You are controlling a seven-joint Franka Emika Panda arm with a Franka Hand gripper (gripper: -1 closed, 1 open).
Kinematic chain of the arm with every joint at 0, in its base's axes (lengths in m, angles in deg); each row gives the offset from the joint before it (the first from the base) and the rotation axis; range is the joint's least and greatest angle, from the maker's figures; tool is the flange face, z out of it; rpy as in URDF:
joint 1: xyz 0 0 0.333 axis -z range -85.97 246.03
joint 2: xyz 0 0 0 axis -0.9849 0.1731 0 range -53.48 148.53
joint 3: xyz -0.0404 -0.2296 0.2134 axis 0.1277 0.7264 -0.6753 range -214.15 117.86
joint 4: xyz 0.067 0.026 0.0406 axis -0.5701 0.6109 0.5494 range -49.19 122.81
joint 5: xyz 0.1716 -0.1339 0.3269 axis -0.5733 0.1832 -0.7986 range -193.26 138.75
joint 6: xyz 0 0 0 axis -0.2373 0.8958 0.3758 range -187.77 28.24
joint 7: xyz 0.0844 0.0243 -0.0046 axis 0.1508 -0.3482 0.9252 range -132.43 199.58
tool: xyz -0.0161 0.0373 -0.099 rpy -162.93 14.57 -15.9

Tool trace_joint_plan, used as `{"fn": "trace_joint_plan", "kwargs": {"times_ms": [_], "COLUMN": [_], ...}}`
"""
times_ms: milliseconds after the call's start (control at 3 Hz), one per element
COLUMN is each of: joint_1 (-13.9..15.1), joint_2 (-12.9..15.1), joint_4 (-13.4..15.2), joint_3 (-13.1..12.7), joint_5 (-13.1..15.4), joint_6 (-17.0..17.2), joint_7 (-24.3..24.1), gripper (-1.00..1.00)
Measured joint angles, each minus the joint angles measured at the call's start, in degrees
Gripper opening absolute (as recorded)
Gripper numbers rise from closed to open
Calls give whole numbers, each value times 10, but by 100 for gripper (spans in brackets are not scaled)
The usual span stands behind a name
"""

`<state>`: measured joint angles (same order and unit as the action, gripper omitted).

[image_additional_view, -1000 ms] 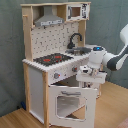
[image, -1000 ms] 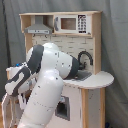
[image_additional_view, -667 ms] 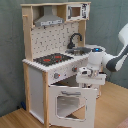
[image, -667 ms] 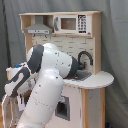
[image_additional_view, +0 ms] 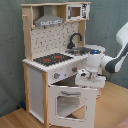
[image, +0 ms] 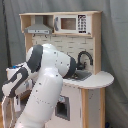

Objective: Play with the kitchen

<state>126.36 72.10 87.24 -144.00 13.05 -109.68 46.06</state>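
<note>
Since the earlier frame, arm's wrist shifted slightly nearer the oven door (image_additional_view: 66, 104). Kitchen (image_additional_view: 55, 55) stood upright, tall axis vertical, front facing the second exterior view's right-near. Gripper (image_additional_view: 90, 80) hung over the open door's top edge; finger spread undeterminable.

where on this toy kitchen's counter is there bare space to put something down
In the first exterior view, the rounded counter end right of the sink and faucet looks bare. In the second exterior view, the hob is unoccupied. The front is crowded: the gripper hangs over the open oven door.
</note>
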Motion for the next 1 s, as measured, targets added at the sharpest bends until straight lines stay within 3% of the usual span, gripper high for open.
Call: {"fn": "trace_joint_plan", "kwargs": {"times_ms": [1000], "joint_1": [-138], "joint_2": [1], "joint_4": [-41], "joint_3": [94], "joint_5": [-4], "joint_6": [5], "joint_7": [-87], "gripper": [-100]}}
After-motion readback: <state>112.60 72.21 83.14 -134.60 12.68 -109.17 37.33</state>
